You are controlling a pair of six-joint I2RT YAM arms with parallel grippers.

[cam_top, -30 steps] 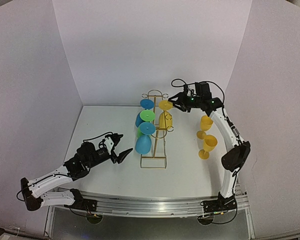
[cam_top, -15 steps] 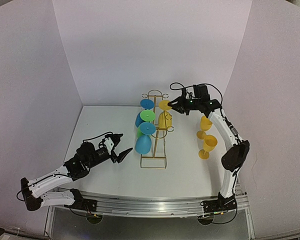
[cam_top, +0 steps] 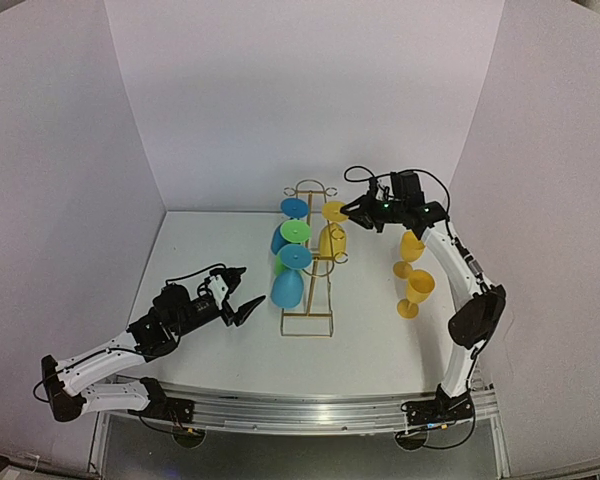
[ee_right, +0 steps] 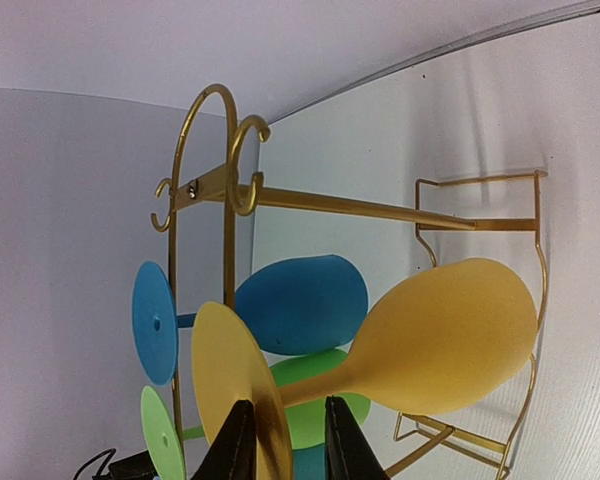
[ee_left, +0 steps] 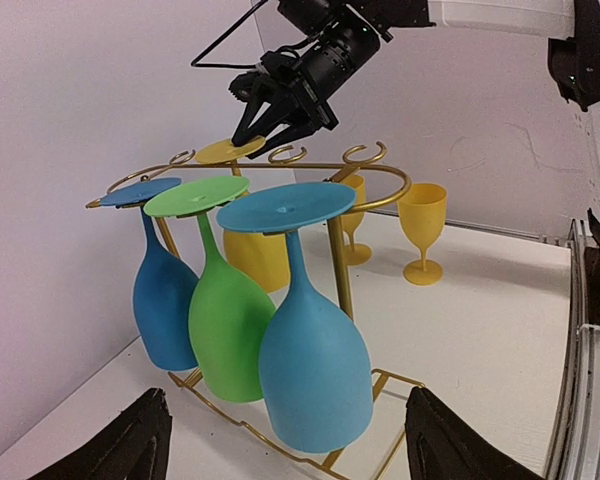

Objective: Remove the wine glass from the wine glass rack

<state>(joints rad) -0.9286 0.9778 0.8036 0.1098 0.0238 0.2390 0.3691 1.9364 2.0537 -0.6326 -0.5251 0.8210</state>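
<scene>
The gold wire wine glass rack [cam_top: 308, 318] stands mid-table; it also shows in the left wrist view [ee_left: 380, 190] and the right wrist view [ee_right: 330, 205]. A yellow wine glass [cam_top: 332, 240] hangs upside down on its right side. My right gripper [cam_top: 348, 211] is at that glass's round foot [ee_right: 230, 380]. Its fingers straddle the foot's rim, with a small gap showing on the stem side [ee_right: 285, 440]. The left wrist view shows it there too [ee_left: 265, 128]. My left gripper [cam_top: 244, 292] is open and empty, left of the rack and facing it [ee_left: 285, 445].
Two blue glasses [ee_left: 315, 370] [ee_left: 163, 300] and a green one [ee_left: 225, 330] hang on the rack's left side. Two yellow glasses [cam_top: 411, 247] [cam_top: 417, 292] stand upright on the table right of the rack. White walls enclose the table on three sides.
</scene>
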